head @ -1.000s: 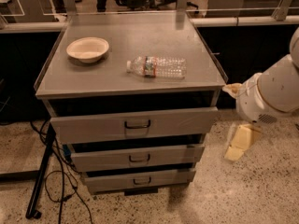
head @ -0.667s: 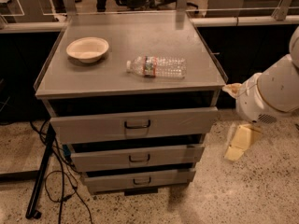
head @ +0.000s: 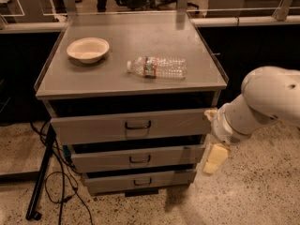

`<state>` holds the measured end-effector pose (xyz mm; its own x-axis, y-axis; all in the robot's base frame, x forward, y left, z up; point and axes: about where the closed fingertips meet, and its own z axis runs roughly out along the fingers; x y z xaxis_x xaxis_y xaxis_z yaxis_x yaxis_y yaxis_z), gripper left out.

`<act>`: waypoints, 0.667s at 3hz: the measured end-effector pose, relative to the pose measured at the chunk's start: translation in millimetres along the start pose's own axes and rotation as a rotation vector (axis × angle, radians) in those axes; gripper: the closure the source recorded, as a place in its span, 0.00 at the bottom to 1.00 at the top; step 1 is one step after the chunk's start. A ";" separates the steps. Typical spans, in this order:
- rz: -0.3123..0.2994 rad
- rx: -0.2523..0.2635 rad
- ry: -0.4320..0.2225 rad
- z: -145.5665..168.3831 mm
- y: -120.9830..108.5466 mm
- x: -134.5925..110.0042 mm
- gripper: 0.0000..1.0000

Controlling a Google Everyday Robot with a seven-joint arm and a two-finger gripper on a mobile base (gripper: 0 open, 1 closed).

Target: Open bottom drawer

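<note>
The bottom drawer (head: 108, 183) is the lowest and narrowest of three grey drawers in a metal cabinet, with a small dark loop handle (head: 142, 182) at its centre. Its front sits back under the middle drawer (head: 103, 160) and the top drawer (head: 93, 128). My gripper (head: 209, 139) is at the cabinet's right side, level with the middle drawer and above and right of the bottom drawer. Its cream fingers (head: 215, 157) stand apart and hold nothing.
A white bowl (head: 87, 49) and a lying clear plastic bottle (head: 158, 67) are on the cabinet top (head: 117, 86). Black cables and a stand leg (head: 42, 177) lie on the speckled floor at the left. Dark counters run behind.
My arm and gripper have moved down and slightly left, closer to the cabinet's right side. The drawers, bowl and bottle have not moved.
</note>
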<state>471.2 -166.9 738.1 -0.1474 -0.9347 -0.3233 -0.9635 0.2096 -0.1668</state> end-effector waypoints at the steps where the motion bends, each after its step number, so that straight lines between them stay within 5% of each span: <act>1: 0.004 -0.038 -0.033 80.7 -29.8 9.1 0.00; 2: 0.003 -0.038 -0.033 81.0 -29.8 9.2 0.00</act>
<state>516.6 -158.4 664.6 -0.1438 -0.9239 -0.3546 -0.9709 0.2011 -0.1302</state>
